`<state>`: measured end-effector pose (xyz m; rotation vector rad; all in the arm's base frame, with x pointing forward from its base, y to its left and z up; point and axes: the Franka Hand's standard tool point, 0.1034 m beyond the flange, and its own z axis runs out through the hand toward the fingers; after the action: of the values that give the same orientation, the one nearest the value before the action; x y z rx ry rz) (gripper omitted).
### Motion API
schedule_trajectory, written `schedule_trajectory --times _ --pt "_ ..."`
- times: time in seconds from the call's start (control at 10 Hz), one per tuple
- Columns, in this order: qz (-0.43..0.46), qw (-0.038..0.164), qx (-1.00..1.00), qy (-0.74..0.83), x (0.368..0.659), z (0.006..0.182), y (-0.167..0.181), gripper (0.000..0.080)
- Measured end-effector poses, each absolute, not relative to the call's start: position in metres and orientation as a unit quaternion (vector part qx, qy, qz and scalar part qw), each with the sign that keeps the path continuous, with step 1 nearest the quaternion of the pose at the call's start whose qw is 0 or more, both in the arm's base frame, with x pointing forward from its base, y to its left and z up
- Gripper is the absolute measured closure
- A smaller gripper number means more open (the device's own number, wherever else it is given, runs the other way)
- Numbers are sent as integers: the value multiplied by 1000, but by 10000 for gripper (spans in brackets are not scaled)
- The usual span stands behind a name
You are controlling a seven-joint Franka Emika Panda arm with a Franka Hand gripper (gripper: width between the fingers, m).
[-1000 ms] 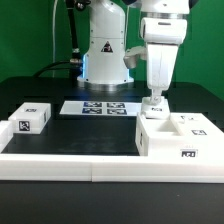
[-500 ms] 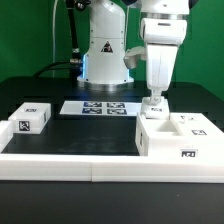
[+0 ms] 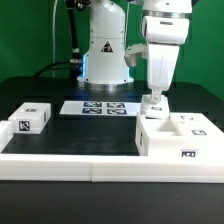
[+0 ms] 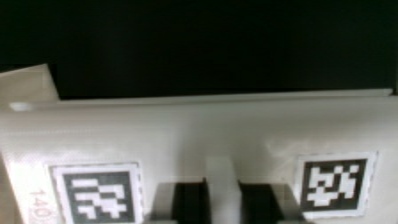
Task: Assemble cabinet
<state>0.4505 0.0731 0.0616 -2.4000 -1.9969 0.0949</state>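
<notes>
The claw (image 3: 154,103) points straight down, and its tips are at the top of a small white piece, at the big white box's far corner on the exterior view's left. Something small and white with a dark tag sits right at the tips, a loose piece held in the claw.

In the wrist view the two dark fingers (image 4: 185,204) stand close together with a narrow pale strip between them. They are set against a white face that carries one square tag (image 4: 93,195) on one side of them and another tag (image 4: 334,185) on the other. The claw is pinching that strip.

The box itself lies just on the near side of the claw. It stands on the black desk (image 3: 70,135) at the near corner on the exterior view's right, against the low white rim (image 3: 60,165) that runs along the near edge. Its top is open in compartments, and a tag shows on its near face.

Further out, the marker board (image 3: 97,107) lies flat toward the middle of the desk, well apart from the box. A smaller white block (image 3: 30,118) with tags rests near the desk's edge on the exterior view's left, just behind the rim. The arm's base (image 3: 105,55) stands at the far edge.
</notes>
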Motion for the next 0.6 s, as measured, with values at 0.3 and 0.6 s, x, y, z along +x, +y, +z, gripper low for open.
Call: schedule_trajectory --times 0.3,0.6 --pt "29 6 -772 -635 451 65 75 731" --pt "24 2 -772 -635 452 71 76 731"
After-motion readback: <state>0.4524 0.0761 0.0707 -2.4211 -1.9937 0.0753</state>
